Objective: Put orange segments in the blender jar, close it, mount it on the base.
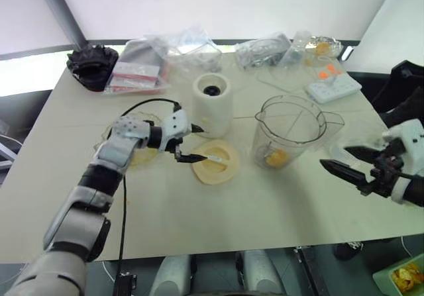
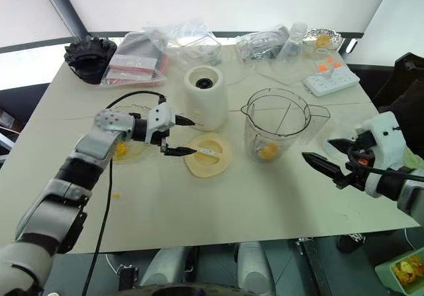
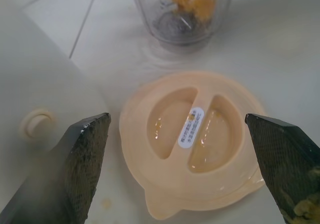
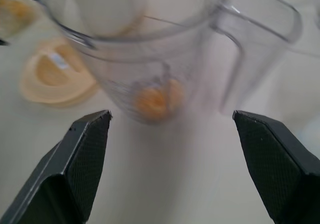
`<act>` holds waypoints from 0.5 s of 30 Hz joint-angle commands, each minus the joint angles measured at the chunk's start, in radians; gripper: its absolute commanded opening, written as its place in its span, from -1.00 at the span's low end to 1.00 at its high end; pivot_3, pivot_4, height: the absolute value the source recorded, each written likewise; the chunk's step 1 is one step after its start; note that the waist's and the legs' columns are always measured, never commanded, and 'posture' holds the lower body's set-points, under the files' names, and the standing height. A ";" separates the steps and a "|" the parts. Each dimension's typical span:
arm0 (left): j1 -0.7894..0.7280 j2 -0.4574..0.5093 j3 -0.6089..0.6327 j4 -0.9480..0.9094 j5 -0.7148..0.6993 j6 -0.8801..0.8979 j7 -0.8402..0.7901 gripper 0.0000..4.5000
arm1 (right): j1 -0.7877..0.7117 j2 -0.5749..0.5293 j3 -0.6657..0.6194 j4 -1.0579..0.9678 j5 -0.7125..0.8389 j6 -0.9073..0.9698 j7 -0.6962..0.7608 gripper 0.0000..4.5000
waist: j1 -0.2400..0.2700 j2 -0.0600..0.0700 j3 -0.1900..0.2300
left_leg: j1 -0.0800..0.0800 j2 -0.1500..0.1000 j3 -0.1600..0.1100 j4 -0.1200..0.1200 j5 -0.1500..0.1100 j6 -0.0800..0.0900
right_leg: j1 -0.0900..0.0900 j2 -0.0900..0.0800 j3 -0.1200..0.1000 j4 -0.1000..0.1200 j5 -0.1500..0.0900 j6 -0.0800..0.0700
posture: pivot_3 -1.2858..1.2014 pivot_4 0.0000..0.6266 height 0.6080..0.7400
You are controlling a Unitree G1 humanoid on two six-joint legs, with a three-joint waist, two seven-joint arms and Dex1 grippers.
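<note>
The bench (image 1: 218,216) is a wide pale surface carrying everything. Taking the blender jar (image 1: 291,132) as the centre of the clock, it stands upright and lidless, its handle turned toward three o'clock and its spout toward nine. The base (image 1: 212,104) stands upright at about ten o'clock from the jar, well apart from it, its dark round socket facing up. A flat cream lid (image 1: 216,162) lies on the bench at roughly eight o'clock from the jar and just at six o'clock of the base.

The left claw (image 1: 190,145) hovers at the nine o'clock edge of that lid with its two black fingers spread wide; in the left wrist view the lid lies between them, and they hold nothing. The right claw (image 1: 343,161) sits near four o'clock from the jar, off the handle side, fingers likewise wide apart and empty; it points toward the jar.

The orange segments (image 1: 276,157) rest at the bottom of the jar, by the blades. A white power strip (image 1: 332,84) lies at about one o'clock, toward the far edge of the bench, beside crumpled clear bags (image 1: 265,49).
</note>
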 commanded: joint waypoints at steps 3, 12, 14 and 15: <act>-0.119 -0.059 -0.008 0.229 0.064 -0.164 -0.052 0.38 | -0.048 0.001 0.008 -0.045 0.054 -0.014 -0.066 0.83 | 0.006 -0.001 0.000 | -0.001 0.000 -0.001 0.000 0.000 0.000 | 0.000 -0.001 0.000 -0.001 0.000 0.000 | 0.03 -0.52 1.00; -0.255 -0.162 -0.015 0.511 0.158 -0.287 -0.063 0.18 | -0.026 0.003 0.004 -0.074 0.094 -0.022 -0.133 0.83 | 0.022 -0.002 0.000 | -0.001 0.000 0.000 0.000 0.000 0.000 | -0.001 -0.001 0.000 0.000 0.001 0.002 | 0.03 -0.52 1.00; -0.273 -0.178 -0.013 0.548 0.172 -0.297 -0.064 0.18 | -0.020 0.003 0.005 -0.081 0.103 -0.025 -0.145 0.83 | 0.023 -0.002 0.000 | -0.001 0.000 0.000 0.001 0.000 0.000 | -0.001 -0.001 0.000 0.000 0.001 0.002 | 0.03 -0.52 1.00; -0.282 -0.187 -0.014 0.565 0.181 -0.303 -0.063 0.18 | -0.015 0.004 0.004 -0.086 0.107 -0.027 -0.150 0.83 | 0.022 -0.002 0.000 | -0.001 0.000 0.000 0.001 0.000 0.000 | 0.000 -0.001 0.000 0.000 0.001 0.002 | 0.03 -0.52 1.00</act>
